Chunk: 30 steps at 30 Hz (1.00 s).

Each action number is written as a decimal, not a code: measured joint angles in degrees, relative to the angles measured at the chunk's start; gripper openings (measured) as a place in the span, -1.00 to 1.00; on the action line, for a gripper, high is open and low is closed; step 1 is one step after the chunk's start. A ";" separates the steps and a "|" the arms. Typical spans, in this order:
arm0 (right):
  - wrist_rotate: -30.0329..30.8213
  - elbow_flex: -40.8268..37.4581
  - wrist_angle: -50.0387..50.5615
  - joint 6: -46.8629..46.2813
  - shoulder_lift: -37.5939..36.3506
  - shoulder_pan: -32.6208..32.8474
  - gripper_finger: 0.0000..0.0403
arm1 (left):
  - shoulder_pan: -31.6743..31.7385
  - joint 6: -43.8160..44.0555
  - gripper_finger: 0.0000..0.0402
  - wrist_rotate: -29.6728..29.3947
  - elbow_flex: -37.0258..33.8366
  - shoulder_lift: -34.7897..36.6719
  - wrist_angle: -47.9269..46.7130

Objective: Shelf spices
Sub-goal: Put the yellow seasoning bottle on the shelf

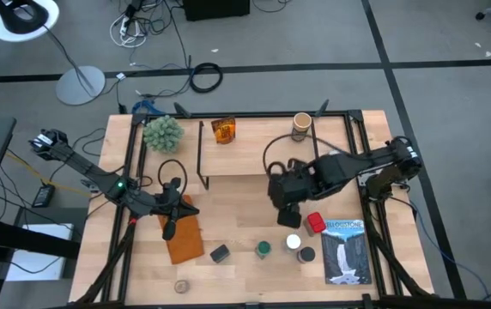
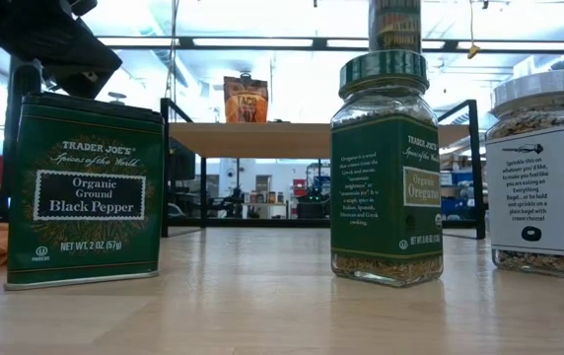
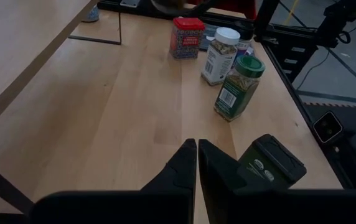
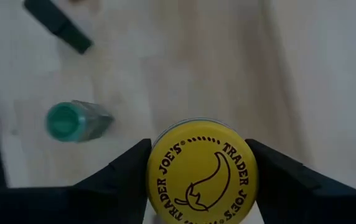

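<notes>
My right gripper (image 1: 288, 215) hangs above the table's middle right, in front of the shelf (image 1: 254, 146), shut on a spice jar with a yellow lid (image 4: 201, 171). An orange taco seasoning pouch and a tan-lidded jar (image 1: 302, 125) stand on the shelf's top board. Several spices stand on the tabletop: a red tin (image 1: 315, 224), a white-lidded jar (image 1: 293, 242), a green-lidded jar (image 1: 263, 249), a black pepper tin (image 1: 220, 253) and a dark-lidded jar (image 1: 306, 255). My left gripper (image 1: 170, 225) waits shut over the orange notebook (image 1: 184, 236). My right gripper pinches the jar at its top, one finger (image 4: 125, 171) on each of two opposite sides of the yellow lid's rim (image 4: 156, 168). The fingers come from above, pointing steeply down. The jar stands upright in the hold, lifted clear of the tabletop.
A blue-and-white book (image 1: 347, 251) lies at the near right. A green leafy ball (image 1: 163, 131) sits at the shelf's left end. A small round tin (image 1: 181, 285) lies near the front edge. Bare wood lies between the shelf's front edge and the row of jars.
</notes>
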<state>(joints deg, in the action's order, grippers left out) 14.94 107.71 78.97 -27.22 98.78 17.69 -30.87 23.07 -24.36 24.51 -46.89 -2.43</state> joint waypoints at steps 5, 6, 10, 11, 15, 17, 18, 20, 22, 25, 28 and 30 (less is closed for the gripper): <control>3.68 3.93 6.74 0.40 -2.05 -1.35 0.13 | 0.00 0.18 -0.90 0.00 0.00 0.01 -0.17; 3.77 3.93 7.41 0.44 -2.85 -1.92 0.13 | 0.00 0.19 -0.90 0.00 0.00 0.00 -0.19; 4.12 3.93 9.73 1.57 -5.73 -5.25 0.13 | 0.00 0.18 -0.90 -0.02 0.00 0.00 -0.16; 4.41 3.93 10.12 2.06 -6.35 -6.25 0.13 | 0.00 0.18 -0.90 0.00 0.00 0.01 -0.15; 4.55 3.93 10.51 5.31 -8.59 -11.19 0.13 | 0.00 0.20 -0.90 -0.02 0.00 0.00 -0.12; 4.51 3.85 10.44 6.81 -9.26 -13.60 0.13 | 0.00 0.24 -0.90 0.00 0.00 0.00 -0.14; 4.37 3.41 10.23 7.72 -9.67 -14.71 0.13 | 0.00 0.28 -0.90 -0.01 0.00 0.00 -0.12; 4.06 1.99 10.30 9.32 -10.64 -16.83 0.13 | 0.00 0.41 -0.90 0.00 0.00 0.00 -0.12; 3.19 -0.34 9.92 10.43 -11.95 -18.92 0.13 | 0.00 0.71 -0.90 -0.01 0.00 0.00 -0.12; 1.01 -5.28 5.98 11.96 -14.75 -21.48 0.13 | 0.00 0.75 -0.90 0.00 0.00 0.01 -0.24; -0.03 -10.88 0.86 13.71 -18.26 -23.39 0.13 | 0.00 0.46 -0.90 0.00 0.00 0.00 -0.32; -0.82 -14.40 -1.42 14.37 -20.49 -24.93 0.13 | 0.00 -0.11 -0.90 0.00 0.00 0.00 -0.38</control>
<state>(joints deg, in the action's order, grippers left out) 14.11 93.31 77.56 -12.85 78.30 -7.23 -30.87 22.95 -24.36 24.51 -46.89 -2.80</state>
